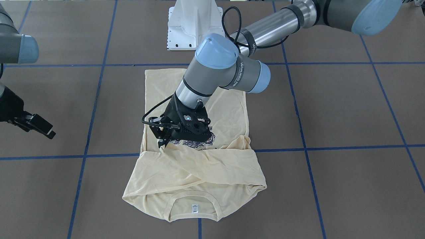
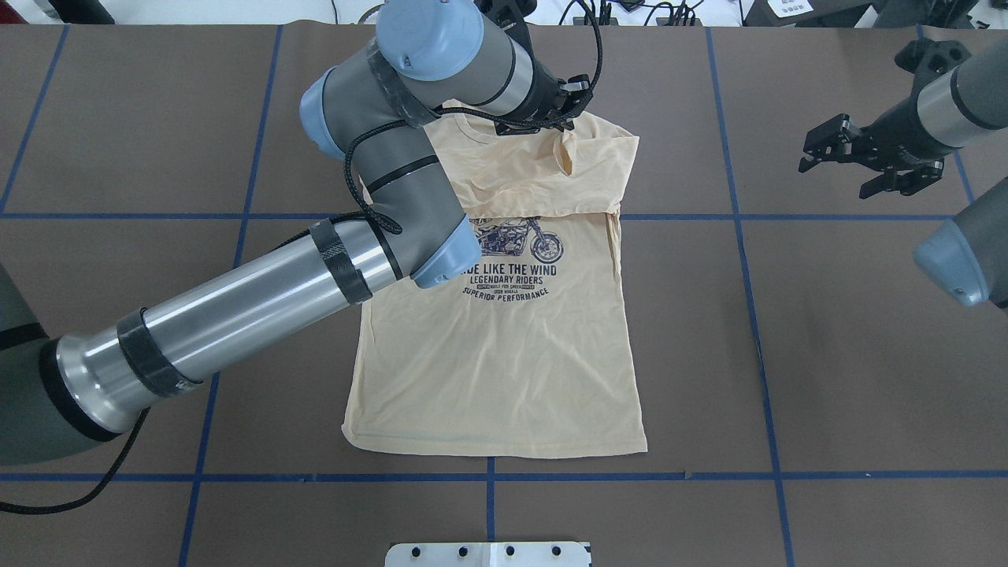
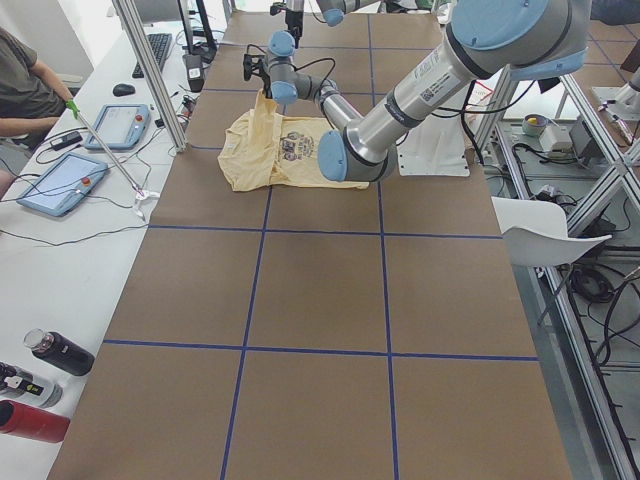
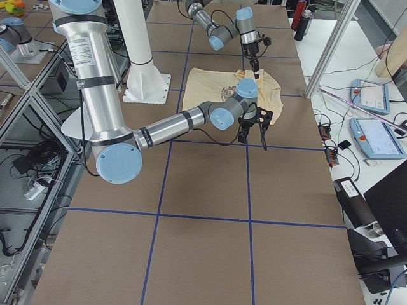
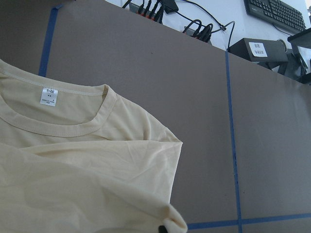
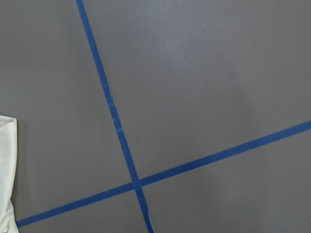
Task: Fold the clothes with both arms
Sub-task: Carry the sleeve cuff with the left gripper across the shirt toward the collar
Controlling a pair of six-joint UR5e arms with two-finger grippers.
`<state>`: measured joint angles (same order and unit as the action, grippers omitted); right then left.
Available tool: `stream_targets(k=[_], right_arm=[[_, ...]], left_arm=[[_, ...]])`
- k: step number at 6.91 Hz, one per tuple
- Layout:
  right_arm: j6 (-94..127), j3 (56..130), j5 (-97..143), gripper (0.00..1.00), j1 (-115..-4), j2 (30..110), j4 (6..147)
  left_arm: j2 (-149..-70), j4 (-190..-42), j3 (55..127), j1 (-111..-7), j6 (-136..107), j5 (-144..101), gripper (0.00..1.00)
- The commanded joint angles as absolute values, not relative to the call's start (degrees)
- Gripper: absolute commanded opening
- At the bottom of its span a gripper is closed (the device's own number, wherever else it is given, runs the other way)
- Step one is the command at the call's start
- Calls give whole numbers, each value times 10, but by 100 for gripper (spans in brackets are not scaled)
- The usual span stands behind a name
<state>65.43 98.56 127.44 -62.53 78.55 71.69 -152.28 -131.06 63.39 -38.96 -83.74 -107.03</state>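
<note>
The pale cream-yellow shirt (image 1: 199, 172) lies flat, print side up, on the brown table, with its collar (image 1: 194, 217) and white label (image 5: 50, 97) at the far edge. Both sleeves are folded across the chest, over the top of the navy motorcycle print (image 2: 512, 244). My left gripper (image 1: 162, 143) reaches across the shirt and is shut on a sleeve end, lifting a small peak of cloth (image 2: 563, 150). My right gripper (image 2: 833, 177) is open and empty, hovering over bare table well to the right of the shirt. The right wrist view catches only a shirt edge (image 6: 5, 170).
The white pedestal base (image 1: 191, 25) stands at the table's near edge behind the hem. Blue tape lines (image 2: 740, 236) grid the table. An operators' bench with tablets (image 3: 60, 180), bottles (image 3: 50, 355) and frame posts (image 3: 150, 70) runs along the far side.
</note>
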Motion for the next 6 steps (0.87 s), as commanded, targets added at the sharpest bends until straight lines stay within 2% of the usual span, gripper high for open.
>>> stream_targets(k=[1,2,3,4,6], right_arm=[[642,985,1277,98,-630,797,716],[642,984,1276,98,-630,799,717],[643,984,1275,98,-630,803,717],[644,984,1275,98,-630,803,716],[664,987,1273,99,-627,793,716]], left_arm=[[-1565,-1343,570,-372,-863,-1033,16],[-1566,-1366,554,-370,-864,-1028,69],[-1566,-1381,548,-369,-868,-1017,84],[-1566,-1383,552,-370,-873,-1019,94],[-1551,-1373,594,-388,-869,-1060,93]])
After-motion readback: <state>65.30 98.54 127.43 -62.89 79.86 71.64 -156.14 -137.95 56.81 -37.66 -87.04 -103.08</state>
